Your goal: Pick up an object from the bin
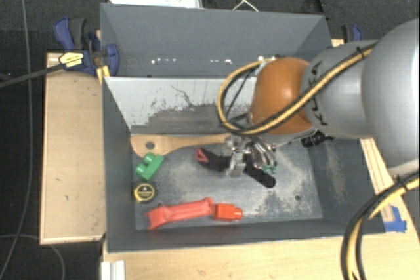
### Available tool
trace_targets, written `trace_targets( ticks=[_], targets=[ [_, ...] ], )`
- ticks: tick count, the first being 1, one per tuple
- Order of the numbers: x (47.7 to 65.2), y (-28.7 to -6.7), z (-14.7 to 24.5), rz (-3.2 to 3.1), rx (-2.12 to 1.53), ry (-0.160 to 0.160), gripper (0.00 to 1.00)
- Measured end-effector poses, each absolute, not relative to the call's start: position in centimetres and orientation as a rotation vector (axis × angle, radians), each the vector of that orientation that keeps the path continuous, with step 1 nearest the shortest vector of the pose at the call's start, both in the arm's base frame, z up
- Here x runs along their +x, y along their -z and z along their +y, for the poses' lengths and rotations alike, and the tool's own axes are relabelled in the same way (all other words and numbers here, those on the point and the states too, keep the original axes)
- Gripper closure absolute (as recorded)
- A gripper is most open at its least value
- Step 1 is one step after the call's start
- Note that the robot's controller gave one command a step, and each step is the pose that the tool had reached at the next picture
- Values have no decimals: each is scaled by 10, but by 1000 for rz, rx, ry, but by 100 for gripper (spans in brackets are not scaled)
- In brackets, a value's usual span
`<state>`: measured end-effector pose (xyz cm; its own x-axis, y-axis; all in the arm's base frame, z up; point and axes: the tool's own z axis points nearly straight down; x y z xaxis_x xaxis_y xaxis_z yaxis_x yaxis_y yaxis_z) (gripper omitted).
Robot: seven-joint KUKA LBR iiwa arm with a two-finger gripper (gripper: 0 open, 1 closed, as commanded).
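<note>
Nearest the bottom of the frame, the long red tool (190,213) lies flat along the lower edge of the bin floor. At lower left are a small round black-and-yellow disc (144,191) and, just above it, a green block (149,166). All three are well apart from the arm and look unlikely to be disturbed. The risk lies at the centre of the frame, where the gripper (241,164) sits low over the middle of one dark thing: a black piece with a red end (264,175), which shows on both sides of it. Whether the gripper is open or closed cannot be told, nor whether it has hold of anything. The dark piece may be the one to be picked. A closing grasp could catch only an edge and let the piece slip on the way up. Just beyond, a pale wooden strip (174,143) lies along the foot of the back slope, and the black-and-red piece could be pushed against it and wedge there. Farther up, the orange cover (279,98) and its looped cables (226,98) hang near the back wall of the bin (216,49), so a lift that drifts toward the top of the frame could brush that wall.
</note>
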<state>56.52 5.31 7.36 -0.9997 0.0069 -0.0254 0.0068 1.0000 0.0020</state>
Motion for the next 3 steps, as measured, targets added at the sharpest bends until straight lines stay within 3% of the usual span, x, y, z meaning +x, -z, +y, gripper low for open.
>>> trace_targets(
  ticks=[1, 2, 3],
  targets=[
    [565, -74, 53, 3116, 11, -3, 100],
    [559, -96, 53, 3128, 11, -2, 100],
    [558, -101, 51, 3107, -287, 0, 100]
  ],
)
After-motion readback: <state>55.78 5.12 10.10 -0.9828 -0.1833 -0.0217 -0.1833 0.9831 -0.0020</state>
